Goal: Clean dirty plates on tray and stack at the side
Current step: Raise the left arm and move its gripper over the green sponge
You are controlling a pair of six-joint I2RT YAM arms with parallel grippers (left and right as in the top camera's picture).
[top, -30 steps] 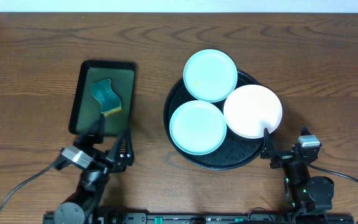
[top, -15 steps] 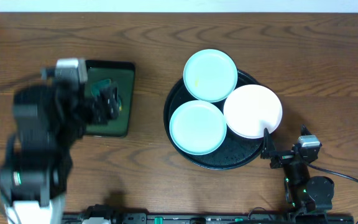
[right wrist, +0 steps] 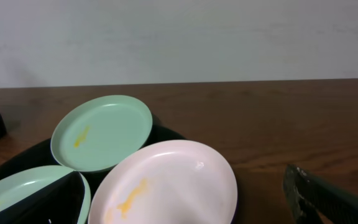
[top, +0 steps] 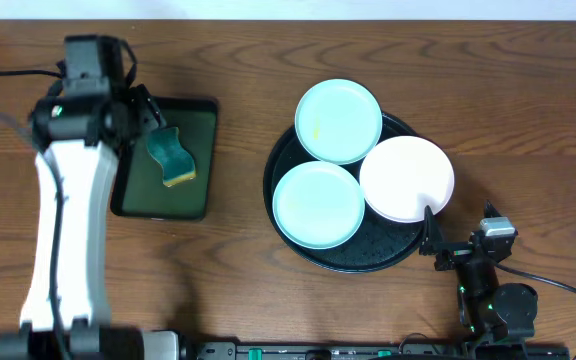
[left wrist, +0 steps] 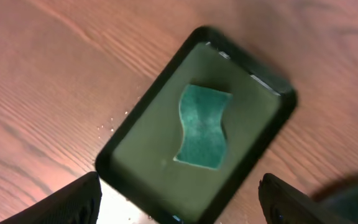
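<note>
Three plates lie on the round black tray [top: 280, 160]: a mint plate with a yellow smear [top: 338, 120] at the back, a mint plate [top: 318, 205] at the front left, and a white plate [top: 406, 178] at the right. In the right wrist view the white plate [right wrist: 166, 183] also bears a yellow smear, with the smeared mint plate [right wrist: 104, 132] behind it. My right gripper [top: 440, 240] is open and empty at the black tray's front right edge. My left gripper [top: 148, 112] is open and empty, high above the green tray's back edge.
A small rectangular dark-green tray [top: 196, 125] with a black rim sits left of the black tray and holds a teal sponge [top: 171, 157]. The left wrist view looks down on the sponge [left wrist: 202, 126] and that tray [left wrist: 142, 155]. Bare wood tabletop [top: 508, 100] surrounds both trays.
My left arm has risen from its rest at the table's front and swung back over the green tray with the sponge. My right arm and the plates have not moved.
</note>
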